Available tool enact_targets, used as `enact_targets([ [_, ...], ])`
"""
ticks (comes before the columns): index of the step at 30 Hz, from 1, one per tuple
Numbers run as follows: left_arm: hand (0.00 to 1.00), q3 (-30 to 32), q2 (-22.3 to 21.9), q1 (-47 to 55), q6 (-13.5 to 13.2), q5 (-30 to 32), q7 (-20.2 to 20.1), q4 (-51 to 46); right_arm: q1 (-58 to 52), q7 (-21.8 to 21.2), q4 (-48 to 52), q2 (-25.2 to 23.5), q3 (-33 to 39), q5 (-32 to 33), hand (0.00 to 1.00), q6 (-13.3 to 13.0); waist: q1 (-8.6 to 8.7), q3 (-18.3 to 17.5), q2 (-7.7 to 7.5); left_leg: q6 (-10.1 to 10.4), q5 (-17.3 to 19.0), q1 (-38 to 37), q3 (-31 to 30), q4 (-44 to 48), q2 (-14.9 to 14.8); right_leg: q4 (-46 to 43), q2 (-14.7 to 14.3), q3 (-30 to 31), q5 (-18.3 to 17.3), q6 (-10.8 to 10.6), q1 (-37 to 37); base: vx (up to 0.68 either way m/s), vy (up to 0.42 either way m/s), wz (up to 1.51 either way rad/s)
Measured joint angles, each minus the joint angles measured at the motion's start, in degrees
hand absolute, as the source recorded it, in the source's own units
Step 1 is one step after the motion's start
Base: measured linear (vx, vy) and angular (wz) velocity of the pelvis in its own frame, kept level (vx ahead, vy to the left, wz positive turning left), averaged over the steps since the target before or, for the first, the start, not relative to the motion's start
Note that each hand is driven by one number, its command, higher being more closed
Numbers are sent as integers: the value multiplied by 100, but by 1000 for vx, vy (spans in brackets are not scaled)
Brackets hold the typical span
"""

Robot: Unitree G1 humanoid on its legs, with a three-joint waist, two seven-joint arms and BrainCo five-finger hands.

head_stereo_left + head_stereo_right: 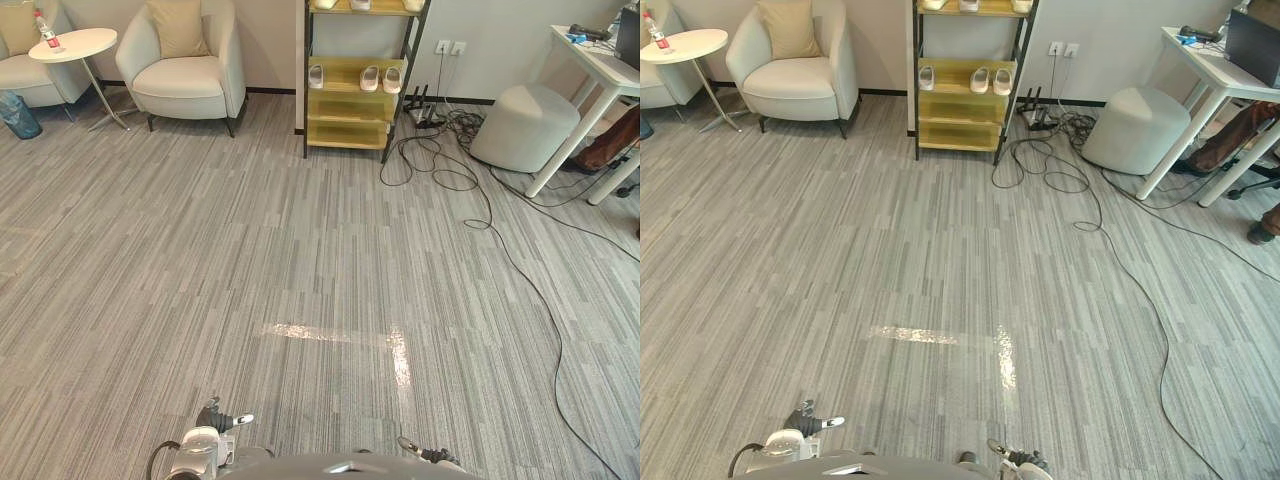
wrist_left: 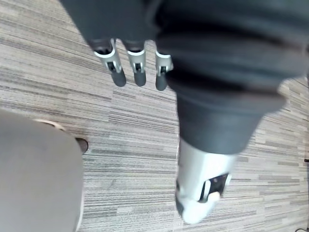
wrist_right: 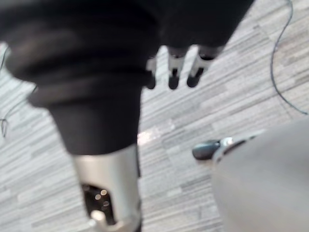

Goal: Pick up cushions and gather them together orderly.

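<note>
A tan cushion [image 1: 178, 27] stands upright against the back of a white armchair [image 1: 190, 85] at the far left of the room. A second tan cushion [image 1: 15, 26] leans in another pale chair at the far left edge. Both are well away from me across the grey striped carpet. My left hand [image 2: 137, 67] hangs over bare carpet with its fingers straight and its thumb [image 2: 198, 193] apart, holding nothing. My right hand [image 3: 174, 72] hangs the same way above the carpet, fingers straight and empty.
A round white side table [image 1: 72, 45] with a red bottle stands between the chairs, with a blue bin [image 1: 18, 113] below. A yellow shelf [image 1: 355, 95] holds slippers. A grey pouffe [image 1: 523, 125], a white desk [image 1: 600, 70] and loose cables [image 1: 470, 190] fill the right.
</note>
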State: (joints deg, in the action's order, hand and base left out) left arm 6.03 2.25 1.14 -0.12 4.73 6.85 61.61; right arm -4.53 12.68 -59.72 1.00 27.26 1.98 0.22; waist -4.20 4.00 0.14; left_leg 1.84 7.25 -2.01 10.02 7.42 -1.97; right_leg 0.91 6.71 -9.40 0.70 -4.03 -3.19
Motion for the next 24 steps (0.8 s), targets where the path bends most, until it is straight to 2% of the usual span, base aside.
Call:
enact_targets([
  [5,0,83,-14,-1,0,-25,-7,18,29,-47,0,2,-9,125,0,0,6,14,53,1,-18,-4,108,-106,-4,-19,2,65,19,-33,108,4,2,-9],
  [10,0,285,-26,-11,1,-299,-55,76,127,-258,1,2,-39,371,0,5,85,75,106,-10,21,-8,267,-141,-5,-90,49,103,7,-87,199,30,19,-13],
  [12,0,286,-27,-47,-1,-445,-116,71,184,-345,25,-2,-150,495,0,4,101,182,109,-43,226,30,375,104,-28,-571,128,171,-232,-160,386,21,61,-21],
  [13,0,284,-33,-60,-7,-500,-125,30,195,-396,43,7,-172,499,0,3,94,263,97,-73,447,38,436,345,-86,-1099,191,237,-457,-188,551,-21,48,-26],
  [15,0,273,-45,-60,-16,-521,-124,21,216,-398,84,30,-199,503,0,0,99,302,129,-79,696,49,508,569,-155,-1931,217,244,-589,-143,891,-41,56,-30],
  [16,0,268,-50,-72,-16,-520,-124,9,214,-398,269,30,-261,499,0,0,133,353,165,-83,846,-17,570,707,-244,-2873,241,229,-557,-91,1295,-1,80,-25],
  [17,0,270,-63,-83,-14,-519,-124,-22,213,-403,369,30,-272,501,0,-11,184,410,179,-95,970,-107,575,823,-286,-3631,301,212,-550,59,1692,107,75,-20],
  [18,0,275,-14,-85,-5,-518,-119,-25,257,-400,477,-43,-308,502,0,-12,230,427,67,-125,1031,-249,587,850,-295,-4155,365,100,-792,110,1917,149,34,-7],
  [20,0,268,-9,-88,-1,-515,-110,-21,265,-398,463,-39,-446,502,0,-26,258,437,19,-84,1094,-410,614,789,-360,-4118,392,-254,-1104,100,2010,193,-5,1],
  [22,0,204,-25,-119,-2,-516,-110,-17,379,-398,437,-12,-520,501,0,-44,296,445,34,27,1112,-504,639,676,-430,-3459,315,-572,-1104,92,2207,327,-64,-4],
  [23,0,162,-22,-140,0,-518,-108,-16,504,-399,349,44,-594,499,0,-38,308,473,74,122,1119,-547,677,552,-521,-2768,152,-724,-924,108,2380,400,-119,-9],
  [24,0,153,-19,-158,-1,-518,-108,-15,583,-400,227,120,-671,497,0,-29,340,562,127,219,1088,-720,707,394,-632,-2086,-47,-737,-592,101,2419,536,-185,-7],
])
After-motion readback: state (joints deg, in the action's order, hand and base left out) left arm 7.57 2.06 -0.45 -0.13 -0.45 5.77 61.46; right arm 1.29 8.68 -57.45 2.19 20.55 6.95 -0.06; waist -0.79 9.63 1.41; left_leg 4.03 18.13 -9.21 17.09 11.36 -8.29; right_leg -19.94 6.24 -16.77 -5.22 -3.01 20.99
